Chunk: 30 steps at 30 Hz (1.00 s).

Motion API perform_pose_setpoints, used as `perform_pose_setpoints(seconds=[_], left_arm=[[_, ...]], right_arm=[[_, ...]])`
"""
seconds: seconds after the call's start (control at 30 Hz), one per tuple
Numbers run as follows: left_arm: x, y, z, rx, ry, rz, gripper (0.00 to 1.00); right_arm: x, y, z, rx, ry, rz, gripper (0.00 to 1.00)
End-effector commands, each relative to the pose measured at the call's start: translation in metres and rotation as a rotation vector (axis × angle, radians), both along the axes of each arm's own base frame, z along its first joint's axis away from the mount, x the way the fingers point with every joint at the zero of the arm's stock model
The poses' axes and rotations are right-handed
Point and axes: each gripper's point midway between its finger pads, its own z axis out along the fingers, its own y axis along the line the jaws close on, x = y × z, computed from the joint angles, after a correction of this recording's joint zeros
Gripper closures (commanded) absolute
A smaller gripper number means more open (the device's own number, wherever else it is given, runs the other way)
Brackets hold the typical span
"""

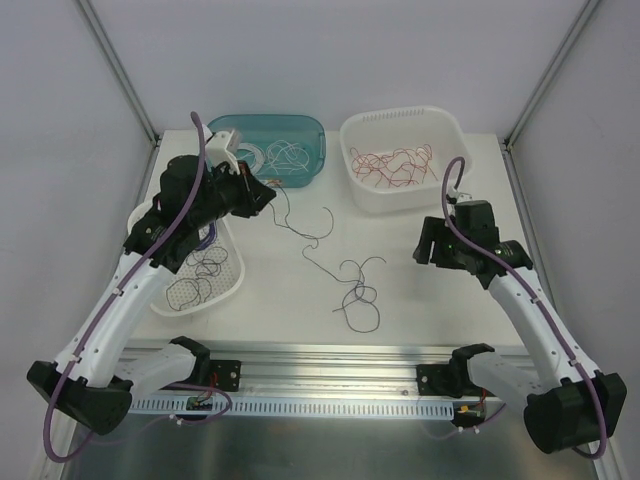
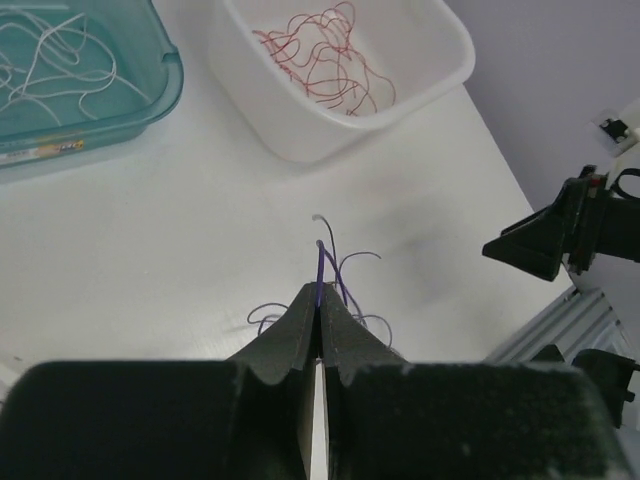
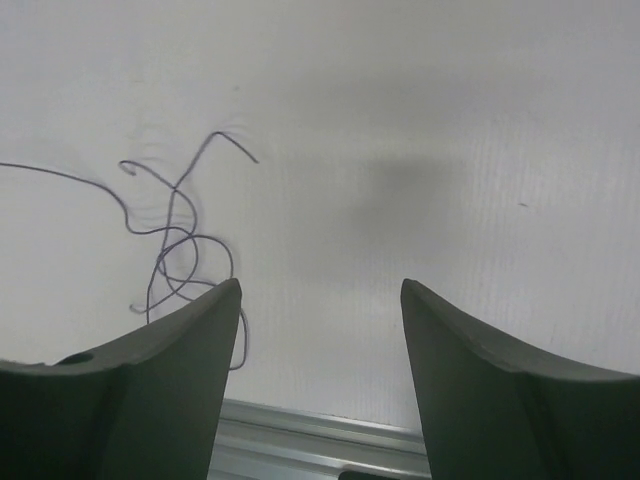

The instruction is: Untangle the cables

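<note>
Hair-thin dark purple cables are mostly lying in a loose curly heap on the white surface. The heap is just off to the left of our right end effector, whose fingers are spread wide with nothing between them. Our left end effector is clamped tight on one purple strand that runs off toward the heap. Beyond its tips we've got a teal plastic bin holding white wires and a white plastic tub holding red wires.
</note>
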Motion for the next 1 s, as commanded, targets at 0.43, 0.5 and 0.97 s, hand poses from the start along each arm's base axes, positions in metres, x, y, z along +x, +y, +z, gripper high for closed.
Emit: perform_pose_setpoints(seconds=[0.43,0.5,0.97], left_arm=[[-0.026,-0.013,0.1,-0.12,-0.207,-0.134,1.0],[-0.029,-0.011,0.102,-0.119,-0.218,-0.128,1.0],[-0.032,0.027,0.108,-0.008,-0.281,0.029,1.0]], right_arm=[[0.032,0.143,-0.027,0.128,-0.029,0.307,0.33],[0.039,0.151,-0.033,0.077,-0.054,0.321,0.35],[0.063,0.151,-0.11,-0.152,0.056,0.267,0.6]])
